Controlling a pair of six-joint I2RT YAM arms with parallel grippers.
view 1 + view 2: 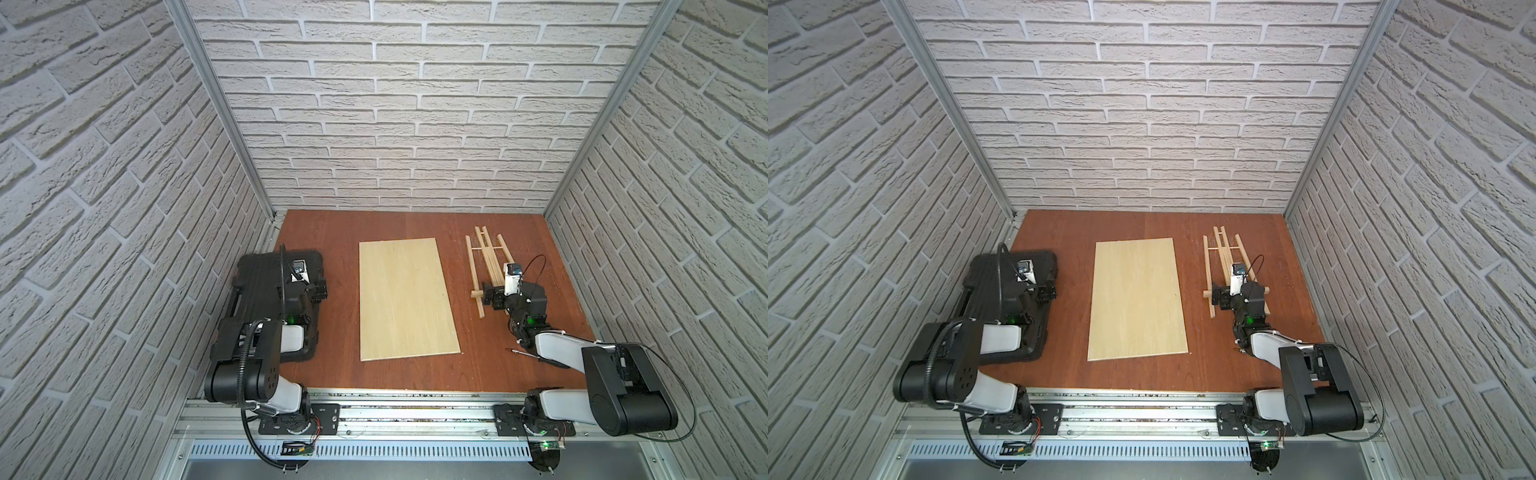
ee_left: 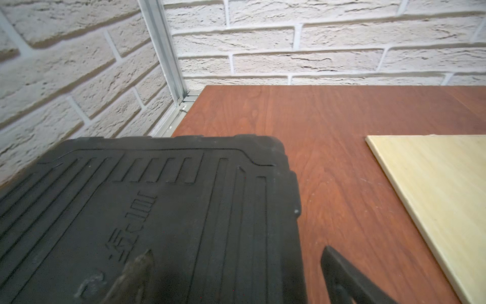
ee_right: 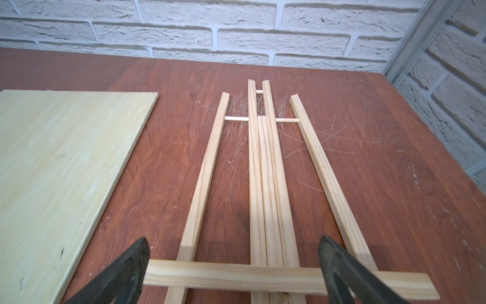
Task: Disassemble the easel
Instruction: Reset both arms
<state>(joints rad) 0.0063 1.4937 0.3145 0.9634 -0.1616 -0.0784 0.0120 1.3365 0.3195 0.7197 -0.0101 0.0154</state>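
The easel [image 1: 484, 259] lies flat on the right side of the red-brown table, its thin pale slats pointing at the back wall; it also shows in a top view [image 1: 1224, 253]. In the right wrist view the easel [image 3: 265, 171] runs away from the camera and its cross ledge [image 3: 236, 277] lies crosswise at the near end. My right gripper [image 3: 234, 244] hangs open just above that ledge, its dark fingers spread wide over it and holding nothing. My left gripper [image 2: 238, 252] is open over the right edge of a black case [image 2: 157, 197].
A large flat plywood board [image 1: 405, 299] lies mid-table between the arms. The black ribbed case [image 1: 257, 291] sits at the left under the left arm. A thin red-tipped tool [image 1: 521, 352] lies near the right arm's forearm. Brick walls close off three sides.
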